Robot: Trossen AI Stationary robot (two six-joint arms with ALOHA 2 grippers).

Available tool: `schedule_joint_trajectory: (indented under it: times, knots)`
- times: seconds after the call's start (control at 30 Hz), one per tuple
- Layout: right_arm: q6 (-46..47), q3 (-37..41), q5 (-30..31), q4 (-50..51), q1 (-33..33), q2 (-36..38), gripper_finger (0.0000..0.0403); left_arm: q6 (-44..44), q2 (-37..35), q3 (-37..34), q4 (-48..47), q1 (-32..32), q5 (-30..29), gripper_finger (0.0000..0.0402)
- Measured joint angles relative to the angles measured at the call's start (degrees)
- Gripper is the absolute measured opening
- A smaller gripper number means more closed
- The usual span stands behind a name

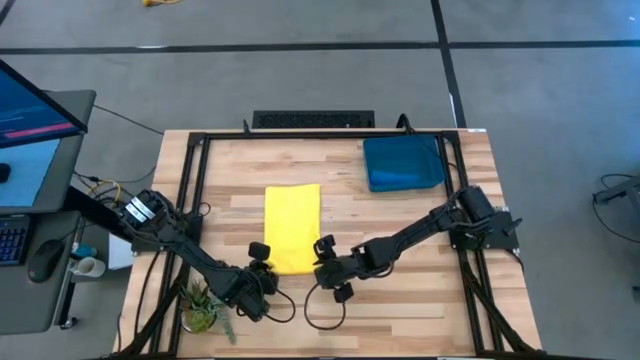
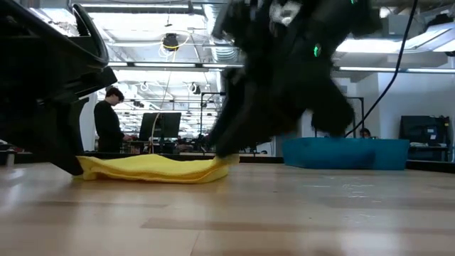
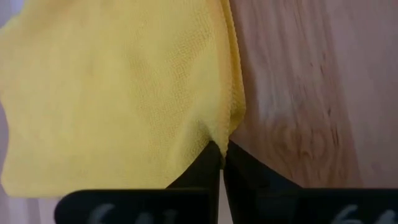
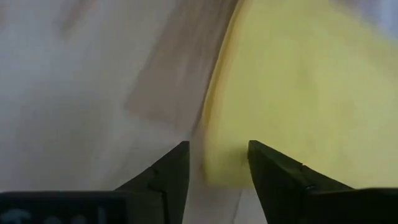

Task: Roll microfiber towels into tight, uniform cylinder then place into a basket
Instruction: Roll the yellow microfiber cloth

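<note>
pinching the near corners of the yellow towel

gripping one near corner of the soft bright yellow microfiber towel (image 1: 292,228), the left tool (image 3: 222,157) is clenched on the cloth. the right tool (image 4: 217,163) stands released, its fingers straddling the other near corner. the towel lies flat mid-surface on the pale wooden surface (image 1: 400,300); the dark teal shallow rectangular basket (image 1: 403,163) sits well apart at the far right. light and limp, the cloth will sag and slide, so both near corners likely need holding to start an even roll.
</note>
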State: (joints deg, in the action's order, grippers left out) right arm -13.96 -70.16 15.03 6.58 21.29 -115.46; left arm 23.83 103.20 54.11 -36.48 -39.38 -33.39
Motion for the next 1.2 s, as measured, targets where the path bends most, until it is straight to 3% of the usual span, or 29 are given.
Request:
schedule_joint_trajectory:
  times: [0.57,0.7,0.9,1.2]
  knots:
    - [0.5,-0.2,0.2,0.5,-1.5,-3.4,0.0167,0.0,0.0,0.0,0.1,0.0,0.2,0.0003]
    - [0.5,-1.2,-0.3,2.7,-1.5,-3.5,0.0124,0.4,0.0,0.0,0.0,0.0,0.2,0.0002]
    - [0.4,-5.8,-0.1,12.3,-0.7,-3.8,0.0015,0.5,0.0,0.2,-0.1,-0.9,-0.2,0.0001]
    - [6.9,-14.8,-4.3,23.6,3.2,-3.8,0.0008,-1.4,0.0,7.8,-2.9,-4.5,1.9,0.0000]
